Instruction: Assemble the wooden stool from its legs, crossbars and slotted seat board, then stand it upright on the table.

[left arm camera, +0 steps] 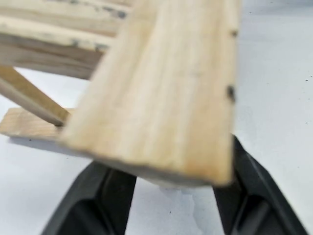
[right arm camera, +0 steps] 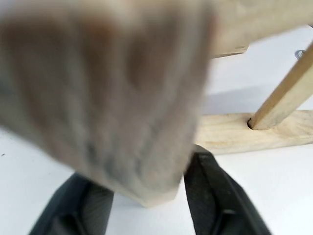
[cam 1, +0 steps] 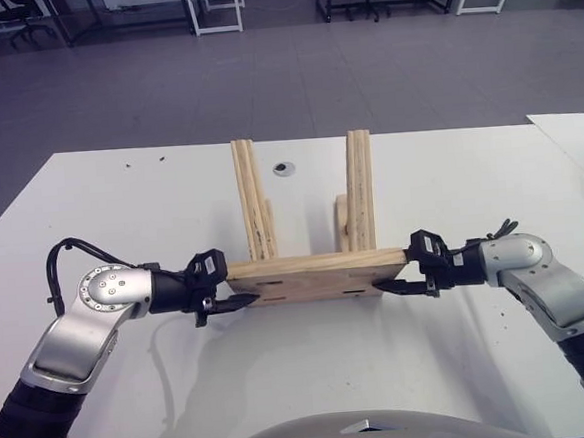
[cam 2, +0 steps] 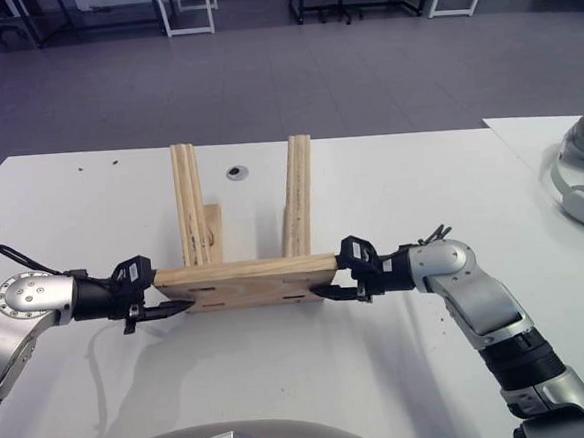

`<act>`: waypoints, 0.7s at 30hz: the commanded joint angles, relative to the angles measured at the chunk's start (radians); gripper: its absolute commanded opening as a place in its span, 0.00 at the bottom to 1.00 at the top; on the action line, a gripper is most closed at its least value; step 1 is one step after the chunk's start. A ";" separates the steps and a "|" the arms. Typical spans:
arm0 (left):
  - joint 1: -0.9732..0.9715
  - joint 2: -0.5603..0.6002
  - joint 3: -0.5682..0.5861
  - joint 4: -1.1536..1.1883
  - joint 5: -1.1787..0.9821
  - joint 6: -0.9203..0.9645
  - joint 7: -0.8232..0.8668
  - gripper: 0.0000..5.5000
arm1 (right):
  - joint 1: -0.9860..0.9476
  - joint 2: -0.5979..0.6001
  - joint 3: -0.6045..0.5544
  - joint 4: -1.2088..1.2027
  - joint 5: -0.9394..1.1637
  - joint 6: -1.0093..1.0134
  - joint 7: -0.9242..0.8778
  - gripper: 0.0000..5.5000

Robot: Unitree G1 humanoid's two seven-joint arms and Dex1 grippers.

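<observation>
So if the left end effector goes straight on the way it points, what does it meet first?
The seat board, at its left end; the left end effector sits right at it, though contact is hard to judge.

Head views: bright, even light from overhead. The white counter (cam 1: pixel 449 168) shows no hard glare, and the floor (cam 1: pixel 362 74) behind it reads dimmer grey. Soft, faint shadows lie on the counter under the seat board (cam 1: pixel 315 267) and below both arms. In your left wrist view, the near board end is out of focus, its edges smeared. In the right wrist view the near wood is blurred more heavily, while the crossbar (right arm camera: pixel 283 93) behind looks clearer.
</observation>
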 commanded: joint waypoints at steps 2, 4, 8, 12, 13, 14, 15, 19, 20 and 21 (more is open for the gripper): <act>-0.066 -0.045 0.017 -0.027 -0.103 0.006 -0.038 0.29 | -0.060 -0.001 -0.050 -0.069 0.131 0.093 0.061 0.32; -0.158 -0.073 0.135 -0.067 -0.323 0.117 -0.029 0.29 | -0.147 -0.033 -0.134 -0.116 0.285 0.226 0.113 0.32; -0.413 0.085 0.330 -0.029 -0.819 0.463 -0.028 0.29 | -0.555 -0.220 -0.283 -0.022 0.666 0.706 0.266 0.32; -0.723 0.297 0.266 0.280 -1.410 0.773 0.133 0.27 | -1.106 -0.262 -0.138 0.309 0.840 1.223 0.439 0.30; -0.779 0.331 0.216 0.350 -1.543 0.807 0.182 0.26 | -1.191 -0.266 -0.065 0.377 0.888 1.264 0.456 0.29; -0.829 0.323 0.183 0.422 -1.617 0.841 0.212 0.26 | -1.240 -0.277 0.010 0.425 0.957 1.277 0.463 0.28; -0.833 0.303 0.168 0.471 -1.646 0.876 0.211 0.25 | -1.242 -0.298 0.079 0.444 1.036 1.277 0.465 0.26; -0.562 0.259 0.163 0.413 -1.652 0.930 0.203 0.24 | -1.044 -0.386 0.215 0.356 1.226 1.277 0.438 0.24; -0.509 0.247 0.155 0.410 -1.652 0.936 0.232 0.24 | -0.988 -0.387 0.225 0.357 1.260 1.277 0.405 0.24; -0.482 0.240 0.148 0.425 -1.652 0.948 0.254 0.24 | -0.928 -0.372 0.225 0.369 1.279 1.277 0.358 0.24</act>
